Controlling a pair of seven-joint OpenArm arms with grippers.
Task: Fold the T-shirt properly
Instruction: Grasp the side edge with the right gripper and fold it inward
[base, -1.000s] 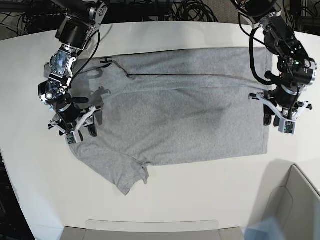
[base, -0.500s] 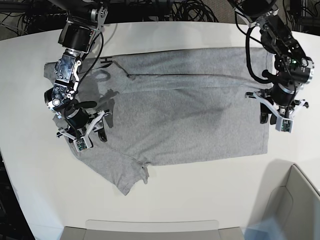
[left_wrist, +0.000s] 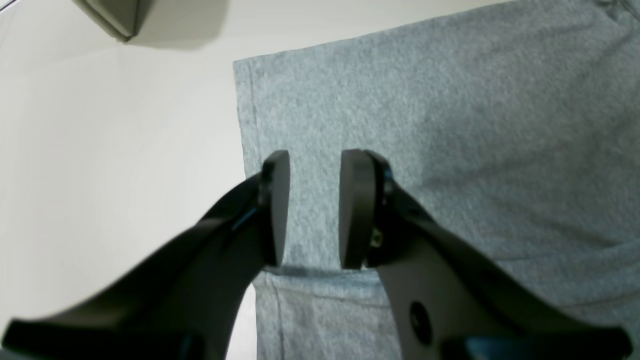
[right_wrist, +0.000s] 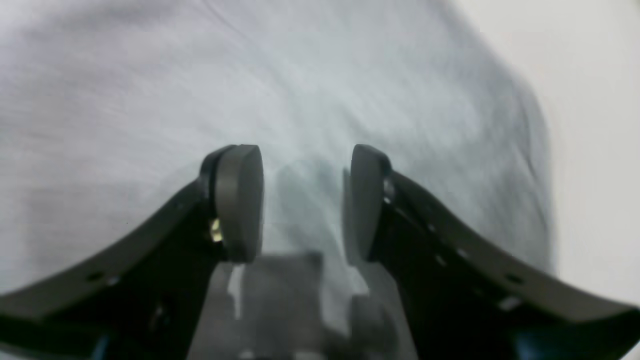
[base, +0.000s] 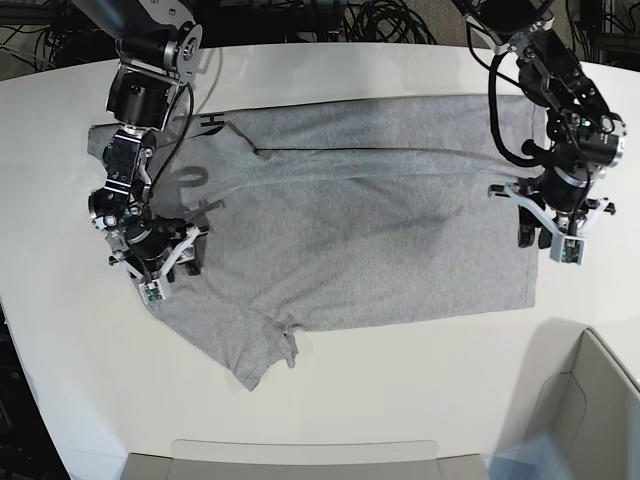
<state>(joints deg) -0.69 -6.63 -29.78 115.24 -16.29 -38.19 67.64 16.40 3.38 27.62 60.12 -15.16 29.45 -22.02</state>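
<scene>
We note heathered grey T-shirt (base: 360, 230), soft knit, stitched hem; left gripper (left_wrist: 312, 207) and right gripper (right_wrist: 302, 200) spread, empty.

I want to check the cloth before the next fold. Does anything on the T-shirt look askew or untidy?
Yes. On the T-shirt, the near sleeve sticks out at an angle past the bottom edge, its tip crumpled. The far long edge is already folded in, so the near side looks uneven. No damage shows.
</scene>
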